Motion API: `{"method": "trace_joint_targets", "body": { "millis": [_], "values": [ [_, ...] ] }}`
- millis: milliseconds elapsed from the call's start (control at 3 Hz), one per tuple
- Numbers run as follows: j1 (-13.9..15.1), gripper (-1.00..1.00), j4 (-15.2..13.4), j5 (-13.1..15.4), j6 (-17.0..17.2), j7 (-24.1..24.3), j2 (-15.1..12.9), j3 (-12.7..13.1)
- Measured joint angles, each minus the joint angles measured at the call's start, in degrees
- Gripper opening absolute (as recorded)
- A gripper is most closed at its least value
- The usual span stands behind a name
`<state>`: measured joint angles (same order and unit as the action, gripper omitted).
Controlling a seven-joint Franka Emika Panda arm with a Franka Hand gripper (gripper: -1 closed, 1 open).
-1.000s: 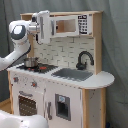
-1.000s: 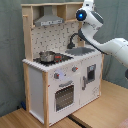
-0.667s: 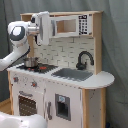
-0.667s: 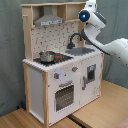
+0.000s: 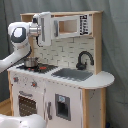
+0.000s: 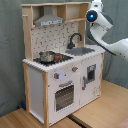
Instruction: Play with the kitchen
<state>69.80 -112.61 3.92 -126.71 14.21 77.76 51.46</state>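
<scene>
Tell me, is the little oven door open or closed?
Closed. In both exterior views the oven door sits flat against the front of the kitchen, with no gap showing around it.

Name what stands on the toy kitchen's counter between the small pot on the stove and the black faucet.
In the second exterior view, only the stove's black top separates the pot from the faucet, with the grey sink beside it; nothing else stands there.

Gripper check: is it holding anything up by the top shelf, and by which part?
Cannot be told. The arm is up against the kitchen top cabinet, and neither exterior view shows what, if anything, it grips.
</scene>
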Motion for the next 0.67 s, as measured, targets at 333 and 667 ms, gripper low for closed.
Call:
{"method": "trace_joint_targets", "body": {
  "millis": [333,667],
  "values": [
    [-1.8,-1.0,-4.3,0.0,-4.3,-1.3,0.4,-1.3],
    [-3.1,-1.0,-7.9,0.0,-8.6,-1.6,0.8,-1.8]
  ]
}}
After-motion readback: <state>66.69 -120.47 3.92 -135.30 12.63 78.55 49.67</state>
